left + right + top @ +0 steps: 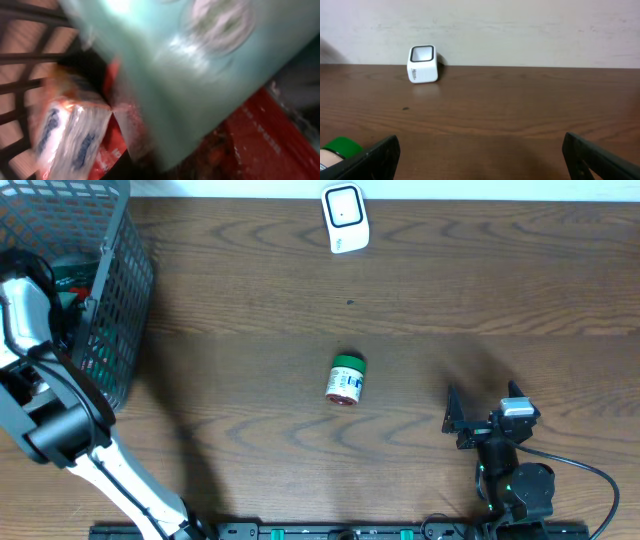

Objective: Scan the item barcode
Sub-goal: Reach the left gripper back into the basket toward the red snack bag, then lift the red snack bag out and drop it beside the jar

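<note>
The basket stands far left on the counter, scanner far centre, jar mid-counter, my right end effector near right.

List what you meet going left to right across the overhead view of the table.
Grey wire basket → green-capped jar → right pincer. The white scanner sits straight above the jar in the picture, so it is left out.

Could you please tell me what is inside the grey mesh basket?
The left arm reaches into the basket. The left wrist view shows a teal pack, a red packet and a white-and-blue wrapper. Its fingers are hidden.
</note>
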`<state>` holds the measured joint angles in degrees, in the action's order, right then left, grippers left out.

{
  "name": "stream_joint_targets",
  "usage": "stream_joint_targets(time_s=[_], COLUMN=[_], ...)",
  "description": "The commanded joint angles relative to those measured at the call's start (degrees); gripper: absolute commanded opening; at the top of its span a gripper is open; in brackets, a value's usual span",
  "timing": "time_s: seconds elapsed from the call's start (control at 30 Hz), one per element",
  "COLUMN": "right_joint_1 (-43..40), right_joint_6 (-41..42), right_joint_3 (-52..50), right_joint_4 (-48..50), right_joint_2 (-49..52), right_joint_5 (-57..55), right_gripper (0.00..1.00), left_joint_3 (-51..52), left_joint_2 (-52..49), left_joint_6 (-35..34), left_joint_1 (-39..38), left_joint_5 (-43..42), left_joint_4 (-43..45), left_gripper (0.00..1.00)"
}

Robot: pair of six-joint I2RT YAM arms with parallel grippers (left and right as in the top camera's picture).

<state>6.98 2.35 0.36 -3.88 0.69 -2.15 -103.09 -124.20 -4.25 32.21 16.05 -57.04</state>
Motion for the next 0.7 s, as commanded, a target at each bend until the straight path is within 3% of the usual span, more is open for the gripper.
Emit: stream_joint_targets(time_s=[0.0, 0.2, 0.4, 0.5, 0.57, 0.67], right_joint_1=[-0.2, -0.2, -0.2, -0.2, -0.2, -0.2], right_joint_6=[-0.5, -0.5, -0.5, -0.5, -0.5, -0.5], right_joint_3=[0.0, 0.0, 0.0, 0.0, 0.0, 0.0], right_joint_4=[-0.2, -0.2, -0.2, -0.2, -0.2, -0.2], right_joint_2=[-0.3, -0.3, -0.3, -0.3, -0.3, -0.3], right_joint_5=[-0.1, -0.1, -0.1, -0.1, -0.1, -0.1], right_gripper=[0.99, 0.99, 0.99, 0.99, 0.99, 0.99], left_joint_3=[-0.9, -0.9, -0.9, -0.9, -0.9, -0.9], left_joint_2=[11.6, 25.9, 39.3, 44.3, 47.5, 48.3], left_joint_6=[-5.3, -10.1, -11.0, -11.1, -11.1, -11.1], left_joint_1=[0.2, 0.2, 0.2, 0.2, 0.1, -1.0], left_joint_5=[-0.6, -2.8, -13.4, -23.7, -37.2, -49.3], left_joint_4=[-0.1, 0.8, 2.8, 2.8, 2.7, 1.8], left_gripper=[0.07, 0.07, 0.07, 0.07, 0.08, 0.08])
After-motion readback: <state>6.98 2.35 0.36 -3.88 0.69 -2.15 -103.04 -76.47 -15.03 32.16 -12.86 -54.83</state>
